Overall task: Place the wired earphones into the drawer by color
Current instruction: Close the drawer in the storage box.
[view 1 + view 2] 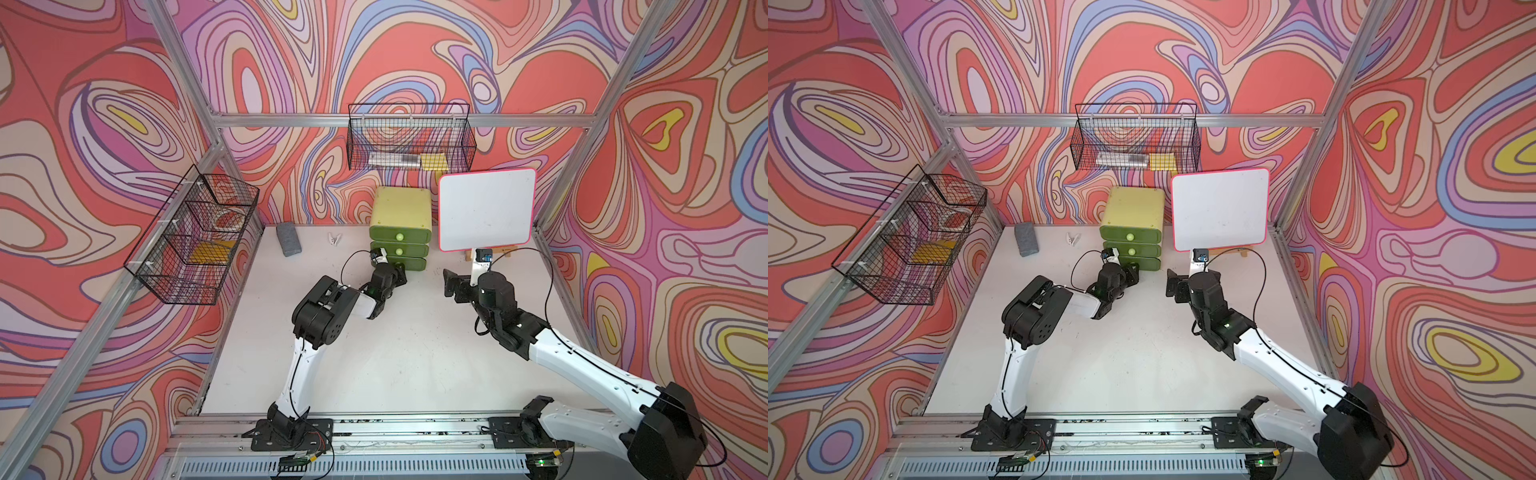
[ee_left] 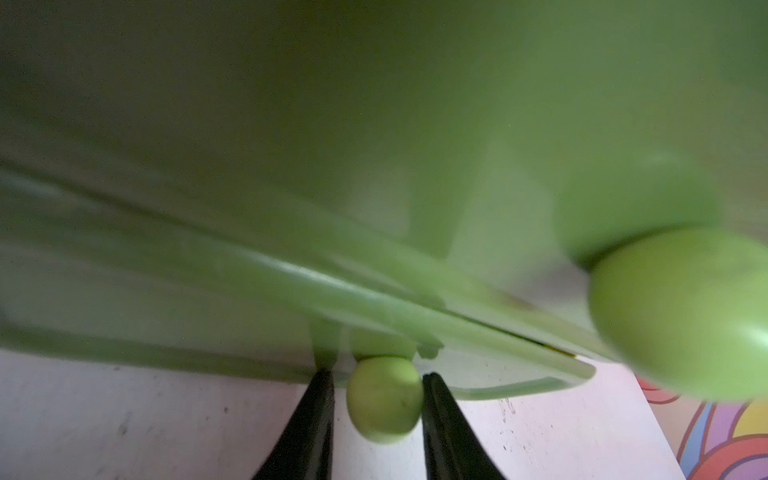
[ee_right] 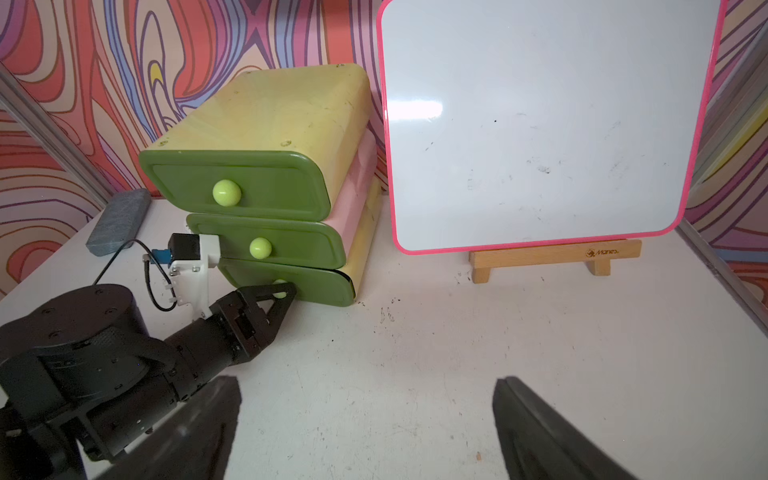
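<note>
A: Where was the left gripper (image 2: 378, 374)?
B: At the small rounded drawer cabinet (image 3: 266, 112) — pale yellow-green shell, three dark-green fronts. It stood at the back of the white table (image 1: 395, 353), just beside the pink-framed whiteboard (image 3: 540, 124). The black fingers (image 2: 316, 415) straddled the round light-green knob (image 2: 384, 401) of the bottom drawer (image 3: 320, 286).
A: Clamped?
B: Didn't look it. Jaws stood a little apart around the knob, with a sliver of gap on one side. The other side looked touching or close to it.
A: Right gripper (image 3: 368, 380)?
B: Jaws wide apart, nothing in them, hovering over bare table in front of the whiteboard.
A: And the wired earphones?
B: On the table, at the back, left of the cabinet — not in either gripper. Not inside the drawers yet. All three fronts looked shut or nearly so.
A: Which step, then?
B: Probably the start: bottom drawer about to be opened, earphones not yet put away. Colours per drawer couldn't be confirmed.
A: Next move?
B: Close the left gripper on the knob and pull the bottom drawer open. Then pick up the earphones and put them in the drawer.
</note>
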Controlling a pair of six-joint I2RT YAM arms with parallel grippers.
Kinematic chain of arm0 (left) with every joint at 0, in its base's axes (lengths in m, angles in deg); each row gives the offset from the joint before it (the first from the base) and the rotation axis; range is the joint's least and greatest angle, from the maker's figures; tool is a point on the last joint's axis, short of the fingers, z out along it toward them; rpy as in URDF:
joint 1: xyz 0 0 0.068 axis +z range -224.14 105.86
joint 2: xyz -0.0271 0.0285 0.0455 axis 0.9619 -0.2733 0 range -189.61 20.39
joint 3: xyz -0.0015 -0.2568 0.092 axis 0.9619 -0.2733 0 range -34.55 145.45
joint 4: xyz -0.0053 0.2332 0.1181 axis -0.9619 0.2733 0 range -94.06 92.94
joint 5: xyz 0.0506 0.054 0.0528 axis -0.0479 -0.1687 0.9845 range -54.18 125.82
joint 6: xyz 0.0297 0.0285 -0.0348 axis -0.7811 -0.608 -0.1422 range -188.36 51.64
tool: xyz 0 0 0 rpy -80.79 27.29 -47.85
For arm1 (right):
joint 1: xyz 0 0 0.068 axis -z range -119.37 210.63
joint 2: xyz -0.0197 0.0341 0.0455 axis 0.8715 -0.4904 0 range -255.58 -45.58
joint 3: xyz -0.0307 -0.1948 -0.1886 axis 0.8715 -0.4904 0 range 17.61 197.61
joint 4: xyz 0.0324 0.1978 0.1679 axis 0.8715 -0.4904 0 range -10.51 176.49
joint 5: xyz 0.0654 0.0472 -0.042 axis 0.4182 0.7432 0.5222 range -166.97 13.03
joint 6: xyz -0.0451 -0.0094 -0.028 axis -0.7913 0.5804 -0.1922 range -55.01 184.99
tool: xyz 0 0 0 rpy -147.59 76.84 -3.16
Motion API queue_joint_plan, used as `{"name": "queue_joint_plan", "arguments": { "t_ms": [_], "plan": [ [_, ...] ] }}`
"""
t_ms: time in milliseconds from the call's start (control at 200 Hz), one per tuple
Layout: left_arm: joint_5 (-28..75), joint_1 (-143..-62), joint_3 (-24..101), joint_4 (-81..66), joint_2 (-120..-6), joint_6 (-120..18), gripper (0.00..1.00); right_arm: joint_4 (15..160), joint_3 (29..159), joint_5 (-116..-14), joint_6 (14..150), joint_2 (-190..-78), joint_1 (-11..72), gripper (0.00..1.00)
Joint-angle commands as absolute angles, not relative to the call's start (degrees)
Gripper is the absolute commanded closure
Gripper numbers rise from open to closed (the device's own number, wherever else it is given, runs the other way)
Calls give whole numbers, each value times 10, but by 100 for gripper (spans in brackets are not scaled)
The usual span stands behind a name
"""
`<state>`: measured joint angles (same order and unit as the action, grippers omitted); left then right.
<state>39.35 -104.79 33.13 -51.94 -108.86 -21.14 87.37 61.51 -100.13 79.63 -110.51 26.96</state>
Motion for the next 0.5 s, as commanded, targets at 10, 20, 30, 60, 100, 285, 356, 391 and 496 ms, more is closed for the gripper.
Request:
{"name": "queue_joint_plan", "arguments": {
  "t_ms": [10,20,30,60,100,285,356,391,496],
  "plan": [
    [410,-1043,346,-550,-1105,-203,65,885,608,-1008,796,-1097,273,3],
    [410,-1043,346,-550,-1105,-203,65,885,608,-1007,795,-1097,272,3],
    [410,-1043,347,-551,-1105,-203,65,884,608,-1008,796,-1097,273,3],
    [410,-1043,348,-551,-1104,-202,65,885,608,-1009,796,-1097,272,3],
    [409,-1043,347,-551,-1105,-203,65,885,608,-1007,796,-1098,273,3],
    [405,-1044,328,-550,-1087,-200,64,885,608,-1008,796,-1098,272,3],
    [407,-1046,311,-554,-1073,-198,63,886,608,-1008,796,-1098,272,3],
    [409,-1047,300,-556,-1065,-198,62,886,608,-1009,796,-1098,273,3],
    [418,-1053,269,-551,-1035,-202,60,886,608,-1009,795,-1097,272,3]
  ]
}}
